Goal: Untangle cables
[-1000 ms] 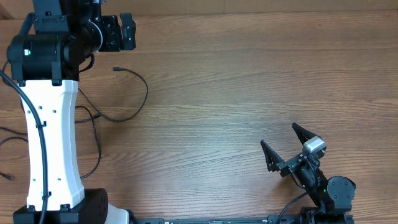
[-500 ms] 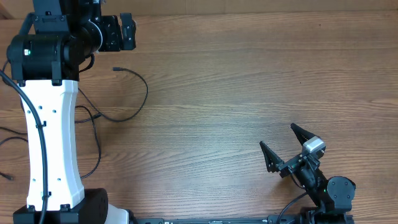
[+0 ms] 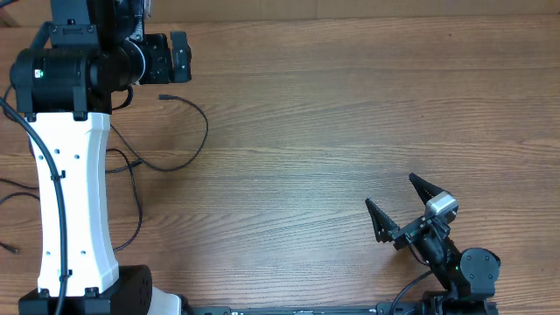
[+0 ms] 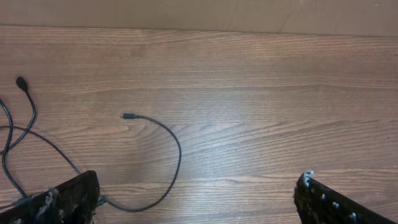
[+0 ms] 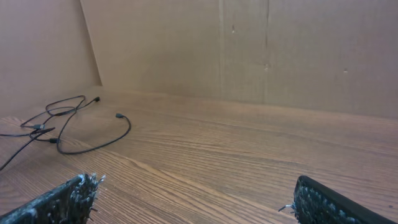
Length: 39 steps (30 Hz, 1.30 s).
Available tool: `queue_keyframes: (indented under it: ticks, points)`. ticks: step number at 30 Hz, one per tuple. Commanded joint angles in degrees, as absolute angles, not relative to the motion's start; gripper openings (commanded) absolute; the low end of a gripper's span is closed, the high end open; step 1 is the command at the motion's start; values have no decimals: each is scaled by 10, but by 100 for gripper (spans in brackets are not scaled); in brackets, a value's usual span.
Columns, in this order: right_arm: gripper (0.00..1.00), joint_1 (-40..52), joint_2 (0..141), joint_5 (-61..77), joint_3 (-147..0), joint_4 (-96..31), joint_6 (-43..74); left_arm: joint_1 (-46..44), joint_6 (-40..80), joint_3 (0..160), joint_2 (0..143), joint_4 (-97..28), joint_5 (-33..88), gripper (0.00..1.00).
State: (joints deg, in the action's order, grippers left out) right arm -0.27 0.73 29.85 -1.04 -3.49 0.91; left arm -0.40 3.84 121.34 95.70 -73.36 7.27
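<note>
Several thin black cables lie loose on the wooden table at the left. One strand (image 3: 205, 131) curves from a small plug end (image 3: 163, 97) back under the left arm; it shows in the left wrist view (image 4: 178, 155) with its plug (image 4: 127, 116). More strands (image 4: 12, 134) cross at the far left, and the loose tangle (image 5: 59, 121) shows far off in the right wrist view. My left gripper (image 3: 180, 54) is open and empty, above and beyond the plug end, its fingers wide apart (image 4: 199, 182). My right gripper (image 3: 390, 191) is open and empty at the front right, far from the cables (image 5: 196, 183).
The white left arm (image 3: 70, 192) covers part of the cables at the left edge. Further strands (image 3: 133, 197) trail toward the front left. A brown cardboard wall (image 5: 249, 50) stands along the table's far side.
The left wrist and gripper have shifted slightly, moving a little down in the overhead view. The right arm and the cables have not moved.
</note>
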Motion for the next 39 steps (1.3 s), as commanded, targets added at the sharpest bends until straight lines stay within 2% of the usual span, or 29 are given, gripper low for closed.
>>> queue_keyframes:
  ticks: [1, 4, 7, 23, 28, 32, 39]
  points:
    - [100, -1, 2, 303, -5, -30, 13, -8, 27, 1192, 936, -727, 64, 100]
    - [100, -1, 2, 303, -5, -30, 13, -8, 27, 1133, 894, -689, 64, 100]
    - [100, -1, 2, 303, -5, -30, 13, -8, 27, 1005, 817, -604, 64, 100]
    - [100, -1, 2, 303, -5, -30, 13, -7, 10, 310, 380, -61, 91, 100]
    - [100, -1, 2, 303, -5, -31, 13, -7, -15, 174, 274, 66, 91, 100]
    - [100, -1, 2, 303, -5, -30, 13, -7, -49, 96, 192, 114, 89, 100]
    - [100, -1, 2, 303, -5, -30, 13, -7, -52, 19, 76, 101, 36, 100]
